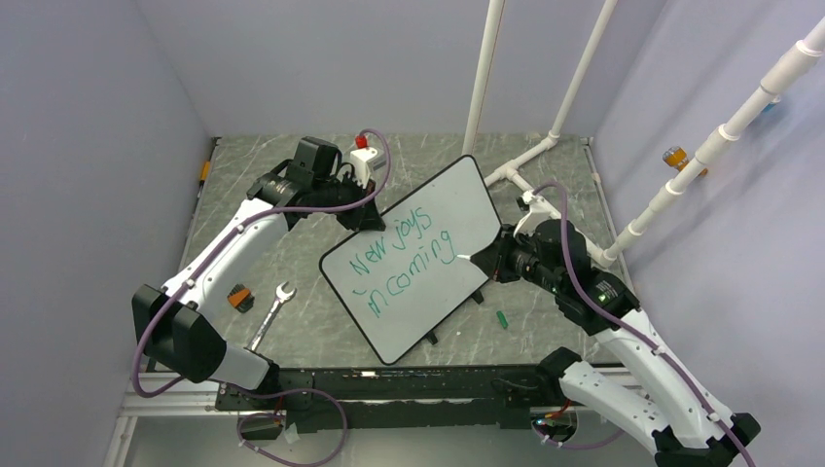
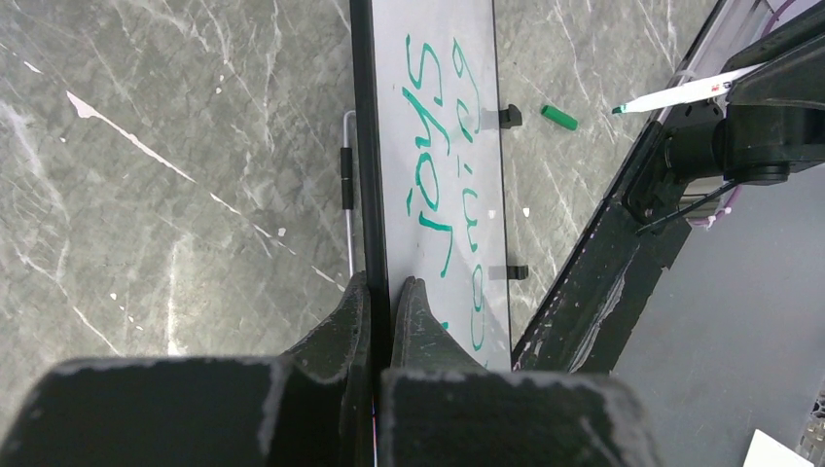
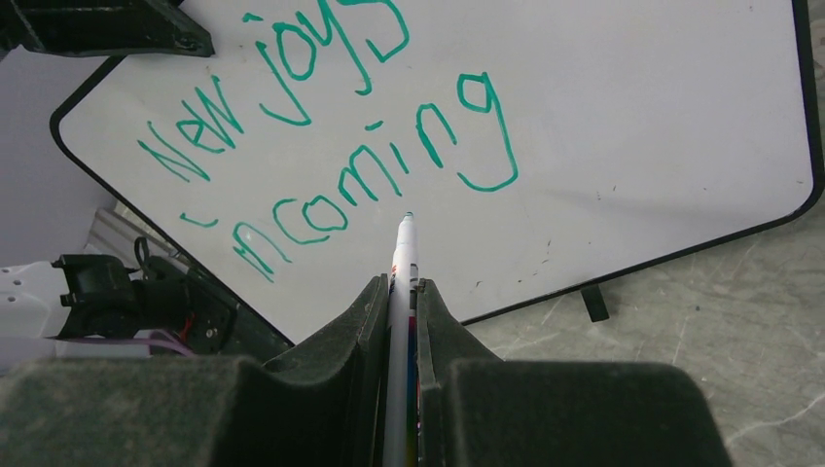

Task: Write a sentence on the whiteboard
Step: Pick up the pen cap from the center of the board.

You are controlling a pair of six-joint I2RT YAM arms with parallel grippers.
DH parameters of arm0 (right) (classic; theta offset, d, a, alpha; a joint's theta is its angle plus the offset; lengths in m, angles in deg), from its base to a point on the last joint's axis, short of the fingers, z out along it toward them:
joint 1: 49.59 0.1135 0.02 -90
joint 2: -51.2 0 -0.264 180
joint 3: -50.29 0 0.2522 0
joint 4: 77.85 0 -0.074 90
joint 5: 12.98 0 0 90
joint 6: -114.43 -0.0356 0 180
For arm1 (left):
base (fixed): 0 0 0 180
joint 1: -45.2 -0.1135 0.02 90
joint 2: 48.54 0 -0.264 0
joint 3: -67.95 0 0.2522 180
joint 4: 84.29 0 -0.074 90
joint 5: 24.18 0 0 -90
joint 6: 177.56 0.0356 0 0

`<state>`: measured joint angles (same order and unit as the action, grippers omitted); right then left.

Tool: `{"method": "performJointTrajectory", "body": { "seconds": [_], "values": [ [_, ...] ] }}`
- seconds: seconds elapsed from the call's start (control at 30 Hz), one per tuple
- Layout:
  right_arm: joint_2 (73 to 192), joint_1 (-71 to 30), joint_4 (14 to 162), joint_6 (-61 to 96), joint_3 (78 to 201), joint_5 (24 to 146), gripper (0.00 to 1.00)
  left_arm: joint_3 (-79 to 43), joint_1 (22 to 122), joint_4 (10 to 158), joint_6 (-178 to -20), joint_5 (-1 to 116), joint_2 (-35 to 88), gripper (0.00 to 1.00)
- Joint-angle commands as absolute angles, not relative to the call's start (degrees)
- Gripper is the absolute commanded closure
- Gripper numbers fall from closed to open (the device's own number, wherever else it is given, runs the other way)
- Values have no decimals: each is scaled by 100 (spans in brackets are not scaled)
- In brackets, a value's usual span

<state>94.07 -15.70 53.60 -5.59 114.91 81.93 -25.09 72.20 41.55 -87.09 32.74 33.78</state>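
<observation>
The whiteboard [image 1: 418,282] is held tilted over the table's middle, its two clips toward the front. The sentence [image 1: 404,261] in green reads "New joys incoming" in two lines; it also shows in the right wrist view [image 3: 331,126] and partly in the left wrist view [image 2: 443,185]. My left gripper [image 2: 382,292] is shut on the whiteboard's far edge [image 2: 370,146]. My right gripper [image 3: 401,292] is shut on a white marker [image 3: 402,263]; its green tip hovers just off the whiteboard [image 3: 632,117], near "incoming". The marker also shows in the left wrist view [image 2: 681,94].
A green marker cap [image 1: 502,318] lies on the table right of the whiteboard, also in the left wrist view [image 2: 558,117]. A wrench [image 1: 270,313] and an orange-black object [image 1: 238,297] lie at the left. White pipes [image 1: 545,146] stand at the back right.
</observation>
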Motion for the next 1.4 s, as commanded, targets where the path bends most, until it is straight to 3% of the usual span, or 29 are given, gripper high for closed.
{"method": "performJointTrajectory", "body": {
  "seconds": [0.0, 0.2, 0.63, 0.93, 1.37],
  "values": [
    [9249, -1546, 5410, -570, 11522, 8140, 100, -2332, 7341, 4095, -8225, 3762, 3397, 100],
    [9120, -1544, 5318, -529, 11529, 8049, 100, -2179, 7341, 4187, -8399, 4162, 3390, 100],
    [8843, -1547, 5137, -536, 11458, 7962, 100, -1850, 7332, 4479, -8251, 3956, 3282, 70],
    [8794, -1553, 5155, -576, 11398, 7975, 100, -1942, 7332, 4488, -8243, 3910, 3292, 67],
    [8789, -1548, 5071, -536, 11475, 7894, 100, -2245, 7332, 4425, -8325, 4074, 3306, 54]
  ]
}}
